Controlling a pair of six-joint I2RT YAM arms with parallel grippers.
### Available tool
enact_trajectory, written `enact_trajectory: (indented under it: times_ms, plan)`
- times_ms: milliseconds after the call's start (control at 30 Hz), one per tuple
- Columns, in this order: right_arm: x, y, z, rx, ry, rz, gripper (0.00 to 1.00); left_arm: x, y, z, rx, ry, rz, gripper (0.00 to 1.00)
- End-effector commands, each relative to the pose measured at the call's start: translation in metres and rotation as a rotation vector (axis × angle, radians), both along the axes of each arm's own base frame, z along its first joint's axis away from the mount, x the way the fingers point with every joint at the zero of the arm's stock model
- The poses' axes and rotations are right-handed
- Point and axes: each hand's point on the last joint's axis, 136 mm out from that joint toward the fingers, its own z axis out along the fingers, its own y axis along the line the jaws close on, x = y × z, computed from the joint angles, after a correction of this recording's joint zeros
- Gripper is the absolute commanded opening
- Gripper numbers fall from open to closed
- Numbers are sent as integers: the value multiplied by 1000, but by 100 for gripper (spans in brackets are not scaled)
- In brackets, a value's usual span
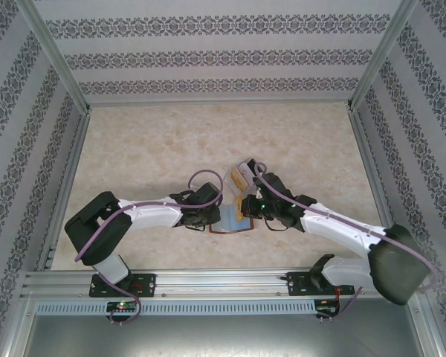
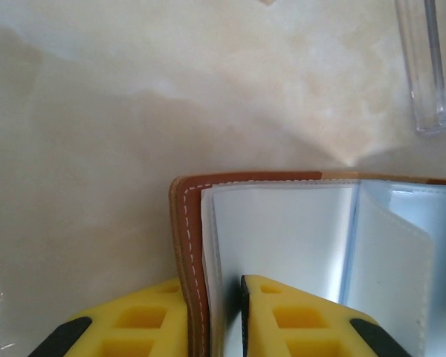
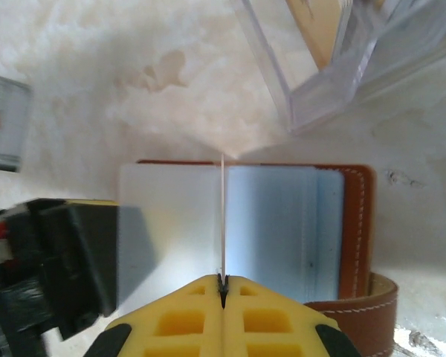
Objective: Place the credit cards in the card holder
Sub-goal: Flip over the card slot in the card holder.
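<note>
Left gripper (image 2: 212, 284): my yellow fingers (image 2: 137, 320) were closed down on the stitched edge of the small reddish-brown leather folding card holder (image 2: 184, 223). They pinched the cover and the first pale clear sleeve (image 2: 282, 230) together.

Right gripper (image 3: 223, 280): jaws pressed fully together on a thin credit card (image 3: 222, 216). I saw it edge-on. It stood upright over the line where the two pale sleeve pages met. Its colour could not be told from the edge.

The card holder lay open on the beige marbled table (image 1: 171, 141), low in the middle of the top view, between my two grippers. In the right wrist view its leather snap tab (image 3: 357, 309) curled out beside my right fingers.

A clear plastic case (image 3: 334, 82) sat just beyond the holder. A tan card (image 3: 318, 26) was visible inside it.

A white-grey part of my left gripper showed on the left of the right wrist view. It bore small printed lines and a red mark, too blurred to read.

White stitching ran along the holder's leather border.
</note>
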Motion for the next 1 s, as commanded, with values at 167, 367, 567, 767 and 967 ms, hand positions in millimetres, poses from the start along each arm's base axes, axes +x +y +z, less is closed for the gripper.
enact_trajectory:
  times_ms: [167, 367, 567, 767, 967]
  plan:
    - [1, 21, -29, -31, 73, 33, 0, 2, 5, -3, -3, -7, 10, 27]
    - [0, 9, -51, -100, 100, -3, 0, -3, 20, 10, 21, -30, 31, 33]
    - [-2, 1, -56, -110, 115, -23, 0, -11, 38, 13, 32, -46, 69, 32]
    - [-10, -1, -61, -106, 147, -24, 0, -10, 28, 7, 16, -29, 43, 25]
    - [-15, 2, -72, -92, 196, -31, 0, -10, 23, -6, 17, -4, 33, 20]
